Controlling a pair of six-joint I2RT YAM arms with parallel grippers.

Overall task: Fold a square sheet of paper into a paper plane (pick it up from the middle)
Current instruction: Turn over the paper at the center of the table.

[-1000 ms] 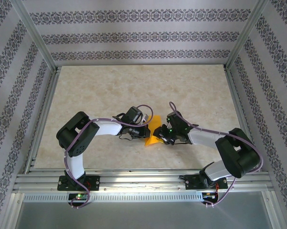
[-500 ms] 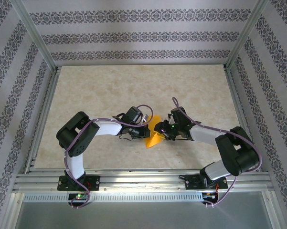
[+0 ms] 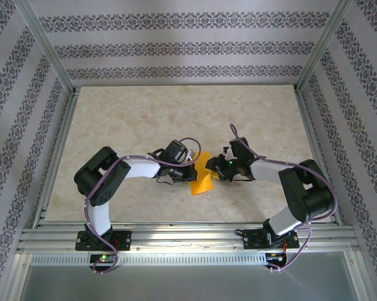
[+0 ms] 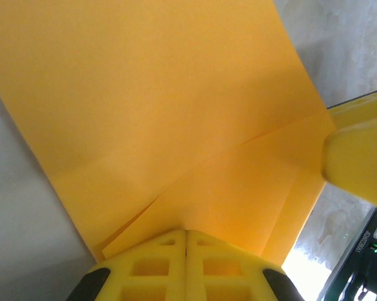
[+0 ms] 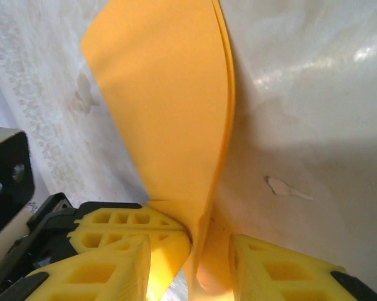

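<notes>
A pale, marbled beige surface (image 3: 144, 119) sits inside an aluminium frame (image 3: 47, 47), with slotted rails (image 3: 188, 235) along its near edge. Walls (image 3: 188, 37) papered in grey damask stripes enclose it under soft, even light.

The top external camera sits high above and behind both arm bases. It looks down and forward over the whole pale surface (image 3: 125, 119) from far off. From there the square sheet of paper (image 3: 202, 180) is a small patch between the left tool (image 3: 192, 172) and the right tool (image 3: 219, 170).

The left wrist camera looks along its own yellow fingers (image 4: 150, 266), very close to the paper's face. The right wrist camera looks past its fingers (image 5: 288, 273), equally close, along the paper's edge with the surface beside it.

All three views share the paper, and each wrist view catches a finger of the opposite tool.
</notes>
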